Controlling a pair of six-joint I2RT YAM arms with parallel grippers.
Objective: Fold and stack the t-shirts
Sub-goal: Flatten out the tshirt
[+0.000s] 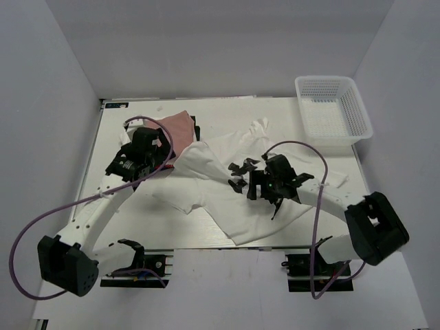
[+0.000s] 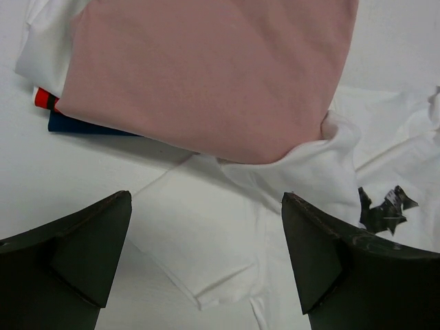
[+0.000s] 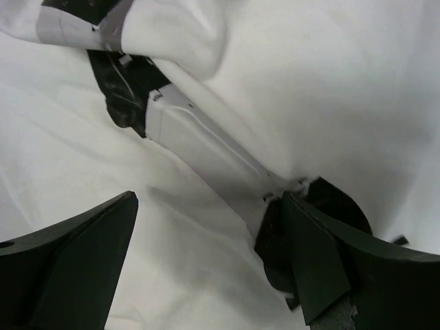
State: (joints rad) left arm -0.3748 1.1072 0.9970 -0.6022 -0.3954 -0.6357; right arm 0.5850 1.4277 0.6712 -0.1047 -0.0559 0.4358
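Left gripper (image 2: 206, 199), jaws standing wide apart, is hovering over the white t-shirt (image 1: 206, 161) spread mid-frame, just below the folded pink t-shirt (image 2: 206, 69). Right gripper (image 3: 210, 199), likewise agape, is hanging over the black print (image 1: 240, 167). Mesh basket (image 1: 324, 78) is sitting upper right.

- You face a robot lab cell: plain white panels (image 1: 55, 69) wall in the table (image 1: 227, 110).
- Left arm (image 1: 103, 206) and right arm (image 1: 330, 199) are bolted there, purple cables (image 1: 295, 142) trailing.
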